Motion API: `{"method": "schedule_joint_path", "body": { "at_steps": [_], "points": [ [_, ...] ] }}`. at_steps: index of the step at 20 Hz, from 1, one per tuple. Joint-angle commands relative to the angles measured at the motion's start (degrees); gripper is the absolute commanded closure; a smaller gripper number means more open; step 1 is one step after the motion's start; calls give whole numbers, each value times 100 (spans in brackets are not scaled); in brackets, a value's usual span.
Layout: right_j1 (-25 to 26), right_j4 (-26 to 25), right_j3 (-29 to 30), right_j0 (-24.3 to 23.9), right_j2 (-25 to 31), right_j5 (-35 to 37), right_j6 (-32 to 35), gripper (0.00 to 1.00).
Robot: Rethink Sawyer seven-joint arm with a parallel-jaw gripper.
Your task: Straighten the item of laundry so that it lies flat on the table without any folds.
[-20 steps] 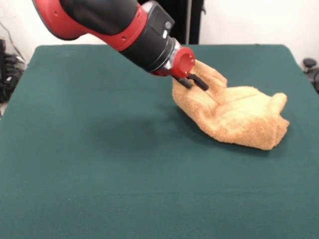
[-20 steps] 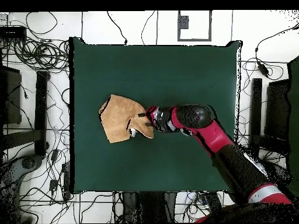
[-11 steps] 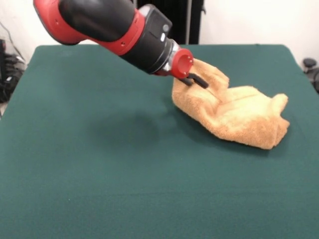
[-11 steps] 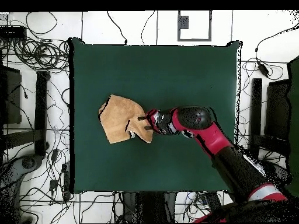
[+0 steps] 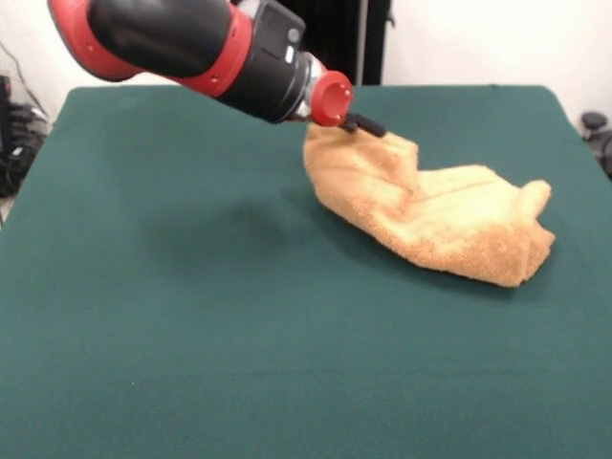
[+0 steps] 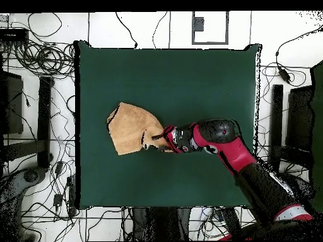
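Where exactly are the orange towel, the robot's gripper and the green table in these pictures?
towel (image 5: 449,225): front view, on its crumpled middle.
gripper (image 5: 361,123): front view, at its dark tips by the towel's raised edge.
table (image 5: 172,335): front view, on bare green cloth.

My arm: cut off by the front view's top edge, by the overhead view's bottom edge.
My gripper (image 5: 366,123): fingertips in plain view at the towel's raised edge, grip unclear.
Towel's tag and band: can't make out.
Table (image 5: 191,316): near edge cropped in front view.
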Motion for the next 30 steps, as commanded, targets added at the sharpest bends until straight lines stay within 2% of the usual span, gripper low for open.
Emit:
{"method": "schedule_joint_path", "body": {
  "at_steps": [1,5,7,8,9,10,12,16,18,22,25,30],
  "points": [
    [-1,-36,489,133,-264,471,600,0],
    [-149,-78,445,237,-390,577,683,0],
    [-130,-307,165,387,-552,495,598,0],
    [-62,-758,-304,592,-800,201,408,0],
    [-37,-905,-477,655,-878,108,339,0],
    [-13,-1307,-834,805,-1046,-278,181,0],
    [-38,-1803,-1181,965,-1224,-798,81,0],
    [-240,-2603,-1439,1265,-1541,-1758,334,0],
    [-269,-2781,-1443,1274,-1559,-2030,413,0],
    [-187,-2891,-1391,1152,-1389,-2479,391,0],
    [-232,-2739,-1447,1232,-1262,-2520,509,0],
    [-356,-2404,-1103,1046,-1003,-2521,615,0]
  ]
}}
